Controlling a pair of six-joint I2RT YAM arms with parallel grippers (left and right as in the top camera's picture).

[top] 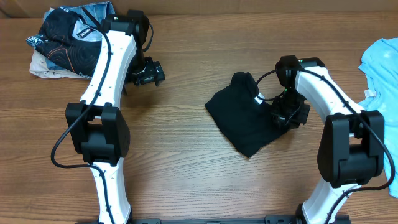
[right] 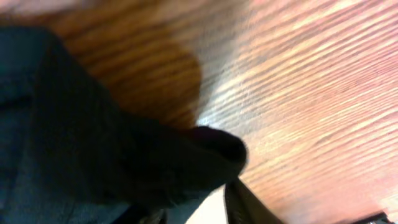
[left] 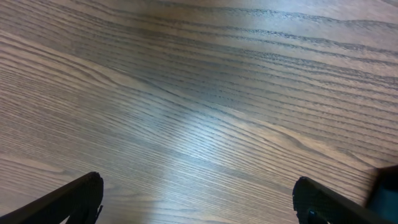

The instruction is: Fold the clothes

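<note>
Folding is looking partly done: the large black fabric shirt (top: 239, 118) is lying bundled just left of the right claw (top: 287, 115), whose grip I cannot tell. The crumpled light blue T-shirt (top: 382, 62) is waiting unfolded well to its right. The left claw (top: 146, 74) is hanging wide, empty.

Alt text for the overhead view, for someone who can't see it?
A folded black shirt lies on the wooden table, with the right gripper at its edge. The left gripper hangs over bare wood beside a pile of clothes; a light blue T-shirt lies at the picture's right edge.
</note>
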